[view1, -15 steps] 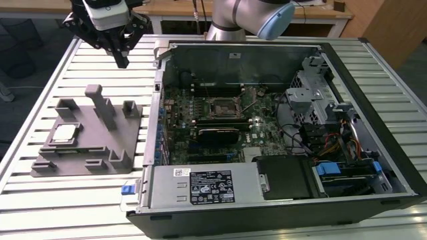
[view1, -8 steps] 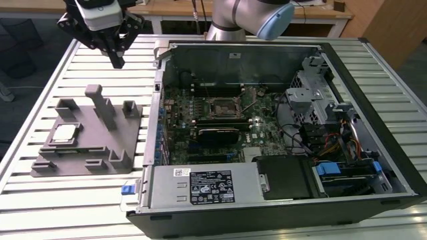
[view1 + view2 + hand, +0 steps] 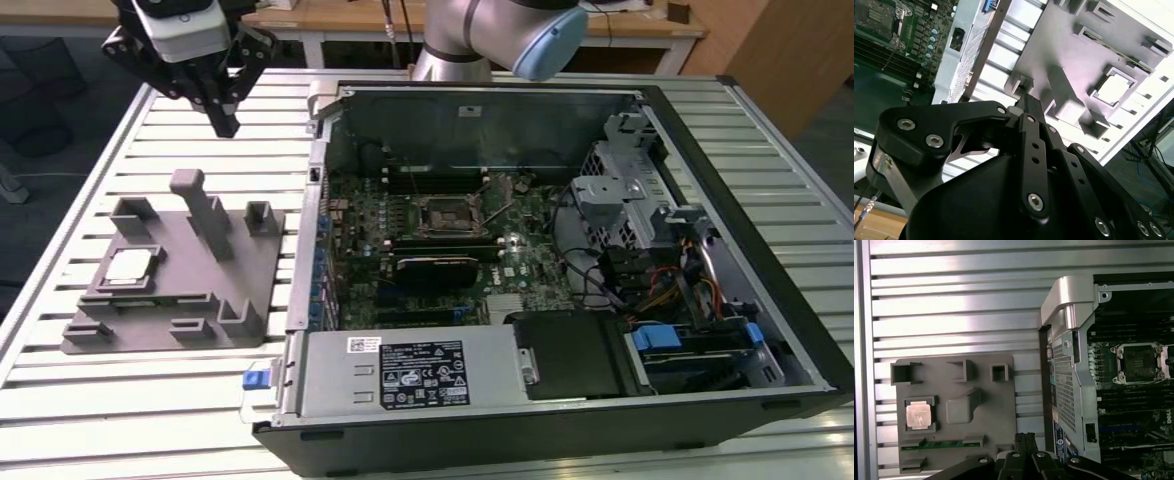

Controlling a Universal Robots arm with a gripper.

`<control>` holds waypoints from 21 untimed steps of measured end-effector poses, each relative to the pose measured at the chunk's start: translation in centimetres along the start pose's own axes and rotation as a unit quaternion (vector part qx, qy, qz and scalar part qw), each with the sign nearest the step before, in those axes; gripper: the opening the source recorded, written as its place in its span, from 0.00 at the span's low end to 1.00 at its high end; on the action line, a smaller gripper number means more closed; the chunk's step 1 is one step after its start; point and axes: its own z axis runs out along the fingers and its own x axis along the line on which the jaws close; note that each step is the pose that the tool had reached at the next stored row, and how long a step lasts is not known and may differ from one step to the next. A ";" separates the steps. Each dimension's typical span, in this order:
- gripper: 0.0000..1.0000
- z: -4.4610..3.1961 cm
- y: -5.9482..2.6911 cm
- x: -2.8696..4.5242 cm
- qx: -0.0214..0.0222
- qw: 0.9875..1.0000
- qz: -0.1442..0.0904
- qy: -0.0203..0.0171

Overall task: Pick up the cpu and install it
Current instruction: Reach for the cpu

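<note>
The cpu [image 3: 130,265] is a small silver square lying in a recess of the grey plastic tray [image 3: 214,310], at the exterior view's left. It also shows in both wrist views, as the cpu [image 3: 919,415] and the cpu [image 3: 1114,90]. My gripper [image 3: 224,126] hangs high above the table's far left, beyond the tray and well apart from the chip. Its black fingers [image 3: 1026,440] are pressed together, shut on nothing. Inside the open computer case, the motherboard's socket [image 3: 445,212] stands bare; the first wrist view shows this socket [image 3: 1139,360] too.
The open computer case [image 3: 747,330] fills the table's middle and right, with a drive cage [image 3: 627,190], cables and a power supply [image 3: 400,375] inside. Upright posts [image 3: 200,205] rise from the tray. Bare slatted table [image 3: 80,420] lies in front of the tray.
</note>
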 end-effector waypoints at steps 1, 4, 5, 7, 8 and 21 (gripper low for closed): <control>0.11 0.01 -0.01 0.11 0.000 1.000 0.000 0.000; 0.11 0.05 -0.03 0.42 0.000 1.000 0.000 0.000; 0.11 0.06 -0.04 0.53 0.000 1.000 0.000 0.000; 0.11 0.10 -0.07 0.70 0.000 1.000 0.000 0.000; 0.11 0.12 -0.09 0.77 0.000 1.000 0.000 0.000; 0.11 0.24 -0.51 3.54 0.000 1.000 0.000 0.000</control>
